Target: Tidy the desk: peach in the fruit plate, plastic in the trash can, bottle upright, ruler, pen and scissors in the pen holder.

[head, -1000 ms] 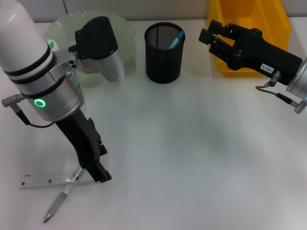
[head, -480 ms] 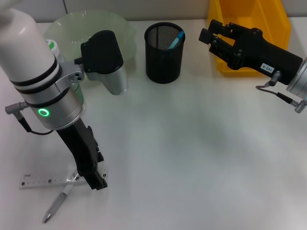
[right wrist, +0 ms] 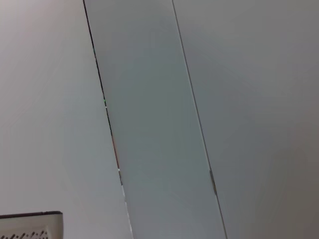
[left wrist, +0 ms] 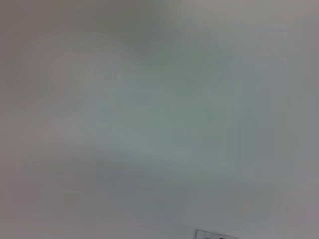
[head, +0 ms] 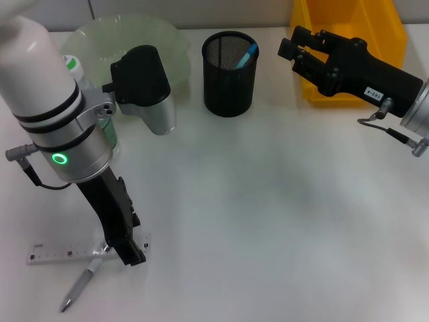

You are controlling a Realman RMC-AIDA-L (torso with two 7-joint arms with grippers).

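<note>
Left gripper (head: 132,255) sits on your ruler (head: 67,253) beside the pen (head: 79,288); its grip I cannot tell. Right gripper (head: 289,45) hovers parted near the pen holder (head: 315,87).

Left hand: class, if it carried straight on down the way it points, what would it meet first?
Most likely the ruler: the left hand points down at its right end. Depth is unclear, so contact can't be judged.

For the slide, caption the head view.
Left hand lowered over the ruler and pen; right hand hovers beside the mesh pen holder.
</note>
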